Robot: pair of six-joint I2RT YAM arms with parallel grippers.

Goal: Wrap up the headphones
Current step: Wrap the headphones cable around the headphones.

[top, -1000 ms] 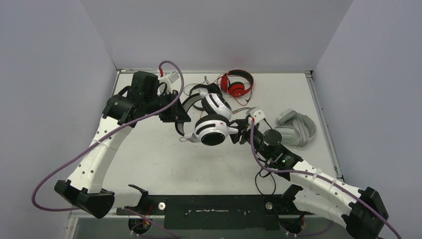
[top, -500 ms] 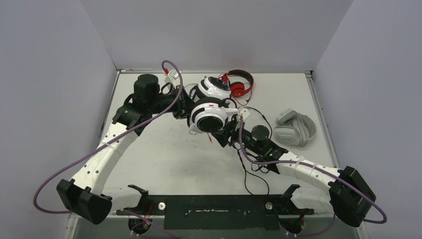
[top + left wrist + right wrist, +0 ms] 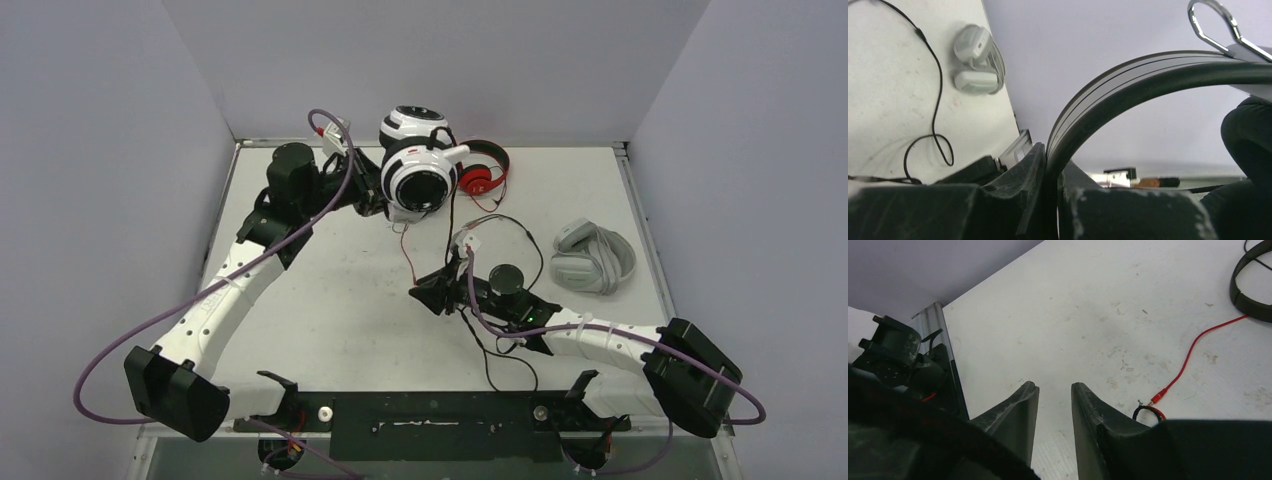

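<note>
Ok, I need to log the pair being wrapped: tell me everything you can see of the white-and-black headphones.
The white-and-black headphones are over-ear, glossy plastic by the look: two round white cups with black rings and centres, joined by a dark curved headband. The left gripper is shut on that band, holding them off the table near the back wall. Thin cables hang below.

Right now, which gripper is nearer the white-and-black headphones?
Left. The left gripper has its jaws clamped on the white-and-black headphones, holding them in the air; the right gripper is open and empty, low over the table, apart from them.
</note>
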